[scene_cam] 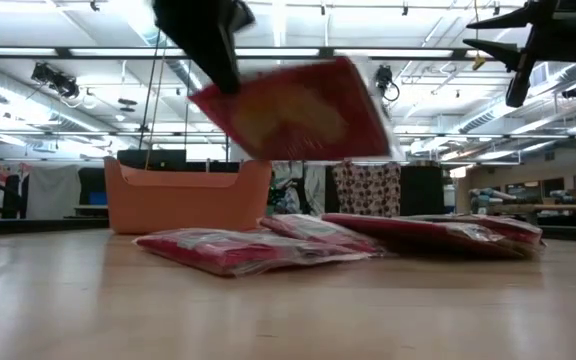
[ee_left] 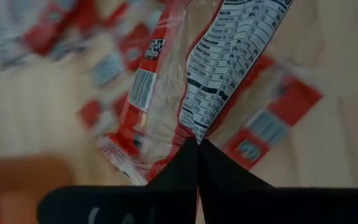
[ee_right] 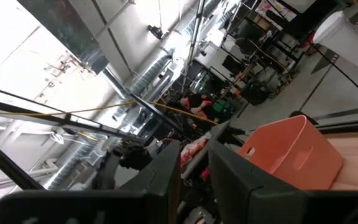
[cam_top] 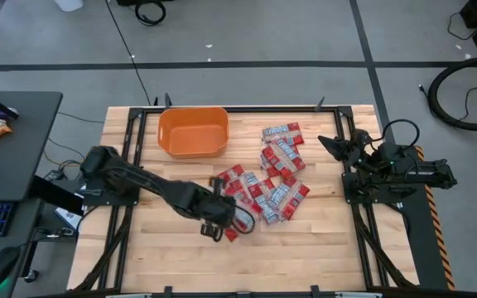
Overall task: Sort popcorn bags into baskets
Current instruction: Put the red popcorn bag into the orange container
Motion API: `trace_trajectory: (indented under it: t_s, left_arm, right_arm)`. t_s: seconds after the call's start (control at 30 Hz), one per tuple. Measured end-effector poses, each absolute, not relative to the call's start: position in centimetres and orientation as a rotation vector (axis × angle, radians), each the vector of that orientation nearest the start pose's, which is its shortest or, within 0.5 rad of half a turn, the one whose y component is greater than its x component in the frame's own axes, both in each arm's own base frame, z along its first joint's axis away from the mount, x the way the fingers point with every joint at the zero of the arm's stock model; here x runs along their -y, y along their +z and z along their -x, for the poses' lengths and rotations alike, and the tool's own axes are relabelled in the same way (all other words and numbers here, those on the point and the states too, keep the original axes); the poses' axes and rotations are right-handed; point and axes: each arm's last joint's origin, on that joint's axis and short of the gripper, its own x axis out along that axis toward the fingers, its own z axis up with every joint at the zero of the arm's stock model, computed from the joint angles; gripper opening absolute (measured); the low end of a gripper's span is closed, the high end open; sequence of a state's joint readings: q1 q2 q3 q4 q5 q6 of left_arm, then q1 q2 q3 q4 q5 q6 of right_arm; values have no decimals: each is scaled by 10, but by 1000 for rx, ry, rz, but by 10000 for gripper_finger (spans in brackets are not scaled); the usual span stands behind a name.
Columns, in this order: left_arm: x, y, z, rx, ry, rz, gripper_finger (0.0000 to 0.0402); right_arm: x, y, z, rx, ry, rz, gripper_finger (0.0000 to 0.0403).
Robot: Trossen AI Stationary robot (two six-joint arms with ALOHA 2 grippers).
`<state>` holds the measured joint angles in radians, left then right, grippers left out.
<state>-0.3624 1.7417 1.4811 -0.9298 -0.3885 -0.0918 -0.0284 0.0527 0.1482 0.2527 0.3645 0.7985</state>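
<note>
Workshop floor, grey, taped lines; wooden slatted surface [cam_top: 139, 257] at centre, dark frame around.

Left jaws [ee_left: 197, 144]: closed on one popcorn bag [ee_left: 185, 81], pinched at its edge, nutrition panel facing the wrist camera. Seen from above at about 7 o'clock of the surface centre, at the near-left fringe of the pile. Bag lifted clear of the surface in the low view [scene_cam: 293, 108], hanging tilted.

Right jaws [ee_right: 194, 163]: fingers parted, nothing between them. Arm parked at 3 o'clock on the surface edge [cam_top: 387, 161], raised, idle.

Remaining popcorn bags [cam_top: 276, 178]: loose overlapping heap from centre toward 1 o'clock, red with pale bands, lying flat; exact count not readable.

Basket [cam_top: 193, 131]: orange tub at 11 o'clock of the pile, apart from it, upright, apparently with nothing inside from above.

Desk with keyboard and mouse [cam_top: 7, 165] at 9 o'clock, off the surface.

Step in hand, by judgement: carry phase of a single bag, pick complete, drop not yet made. Next move calls for travel toward 12 o'clock from the left jaws, over the basket's near wall, enough height to keep the dangling bag from catching the rim, then release above the tub's middle.
</note>
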Motion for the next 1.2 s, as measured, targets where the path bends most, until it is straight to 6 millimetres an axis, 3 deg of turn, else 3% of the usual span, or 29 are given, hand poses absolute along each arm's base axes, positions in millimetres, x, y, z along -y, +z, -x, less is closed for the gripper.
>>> trace_trajectory:
  t_s: [0.2,0.33,0.53,0.63,0.8,1.2]
  left_arm:
    - [81,316,-294,-1088,248,-399,1]
    - [50,336,-273,-1106,384,-399,1]
    - [-5,354,-259,-1109,544,-382,1]
    - [-33,344,-255,-1149,581,-337,1]
    - [-66,307,-246,-1191,619,-249,0]
    - [-115,234,-231,-1194,721,-103,0]
  right_arm:
    - [13,232,-85,469,-248,-822,89]
    - [13,231,-86,458,-254,-820,89]
    - [13,229,-88,437,-266,-820,89]
    - [14,229,-89,443,-287,-822,89]
    - [14,230,-88,459,-285,-826,89]
    - [15,229,-89,459,-313,-826,89]
